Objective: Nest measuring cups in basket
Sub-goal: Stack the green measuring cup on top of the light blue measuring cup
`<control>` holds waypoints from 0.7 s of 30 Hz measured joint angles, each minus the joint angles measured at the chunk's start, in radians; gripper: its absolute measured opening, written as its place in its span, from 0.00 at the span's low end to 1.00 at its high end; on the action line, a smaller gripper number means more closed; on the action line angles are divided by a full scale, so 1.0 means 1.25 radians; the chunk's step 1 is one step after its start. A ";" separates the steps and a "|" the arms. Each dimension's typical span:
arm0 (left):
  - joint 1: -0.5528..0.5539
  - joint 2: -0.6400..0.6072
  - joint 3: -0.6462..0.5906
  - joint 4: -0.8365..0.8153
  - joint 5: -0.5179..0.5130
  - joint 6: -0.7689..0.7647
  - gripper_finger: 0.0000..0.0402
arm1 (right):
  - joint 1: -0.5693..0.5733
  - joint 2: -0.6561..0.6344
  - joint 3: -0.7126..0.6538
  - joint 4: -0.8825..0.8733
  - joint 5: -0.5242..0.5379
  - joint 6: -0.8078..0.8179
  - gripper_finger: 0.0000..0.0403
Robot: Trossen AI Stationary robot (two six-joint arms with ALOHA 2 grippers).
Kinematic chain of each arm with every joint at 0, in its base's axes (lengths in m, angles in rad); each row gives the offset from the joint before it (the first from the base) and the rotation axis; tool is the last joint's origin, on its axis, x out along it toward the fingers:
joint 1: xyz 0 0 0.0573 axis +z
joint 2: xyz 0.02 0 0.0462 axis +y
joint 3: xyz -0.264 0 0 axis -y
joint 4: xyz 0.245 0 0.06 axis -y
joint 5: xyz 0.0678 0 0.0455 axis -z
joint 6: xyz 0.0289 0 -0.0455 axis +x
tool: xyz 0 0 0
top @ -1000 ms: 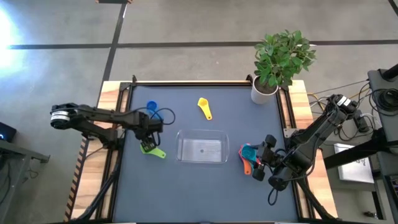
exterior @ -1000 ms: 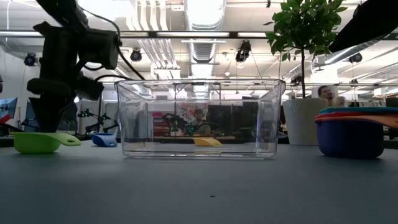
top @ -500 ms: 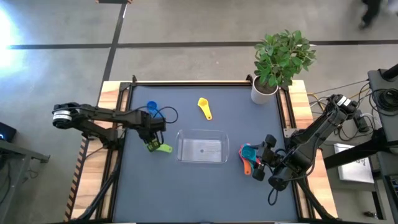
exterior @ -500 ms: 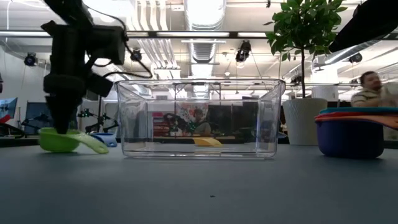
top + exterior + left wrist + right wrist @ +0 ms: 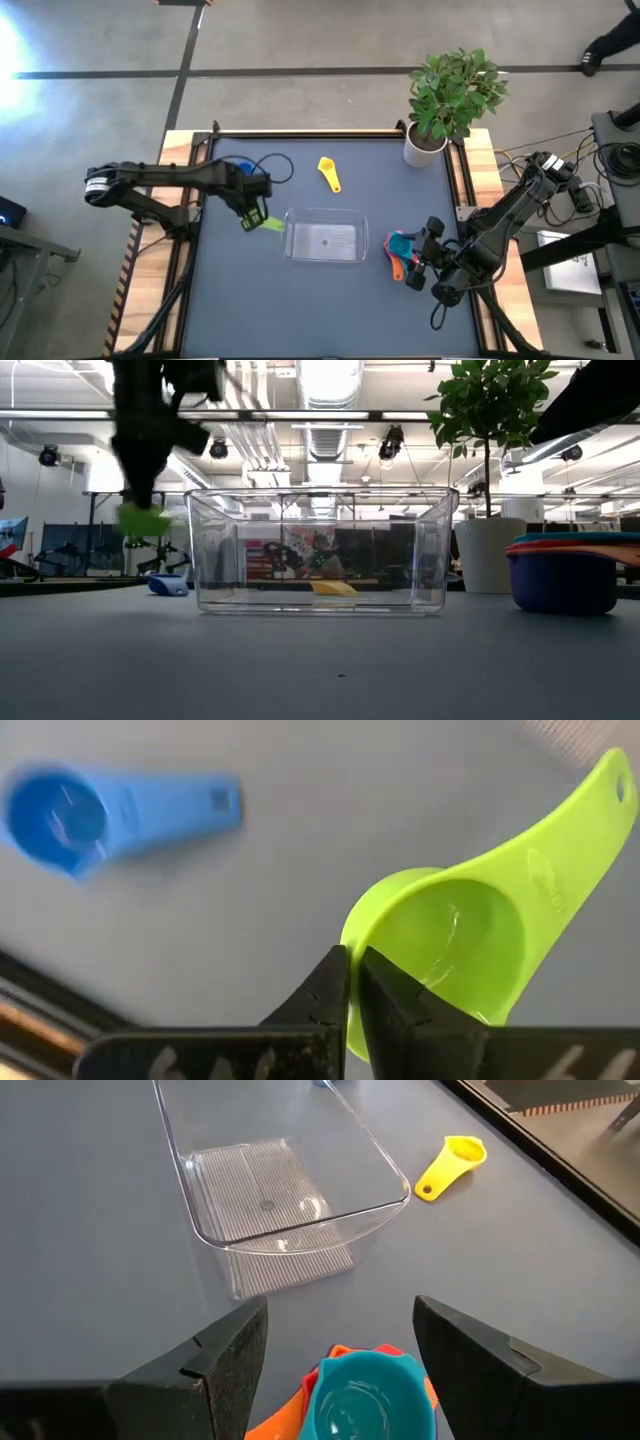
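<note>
My left gripper is shut on a green measuring cup, which hangs in the air just left of the clear basket. The low view shows the green cup near the height of the basket's rim. A blue cup and a yellow cup lie on the mat. To the right of the basket my right gripper is open, with one finger on each side of a stack of nested cups, teal on top. It does not touch the stack. My left gripper pinches the green cup's bowl wall at the rim, on the side away from the handle. One finger is inside the bowl and one outside. The fingers come from above. The cup is lifted clear of the table.
A white plant pot with a leafy plant stands at the table's far right corner. The yellow cup lies beyond the basket's far side. The stack sits near the right edge. Wooden borders frame the dark mat.
My left gripper has shut on the green cup's rim, tipped it, then lifted it clear of the table. It has carried the cup up and toward the basket's left side. The right arm has kept still.
</note>
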 joint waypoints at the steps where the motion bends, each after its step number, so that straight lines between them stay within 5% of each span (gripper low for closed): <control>1: 0.000 0.000 0.026 0.000 -0.006 0.003 0.00 | 0.000 0.000 0.000 0.000 0.000 0.008 0.59; 10: 0.000 0.001 0.158 0.003 -0.027 0.034 0.00 | -0.001 0.001 0.000 0.010 0.069 -0.039 0.59; 21: 0.000 0.007 0.203 0.034 -0.063 0.021 0.00 | -0.070 0.000 0.000 0.044 0.107 -0.090 0.59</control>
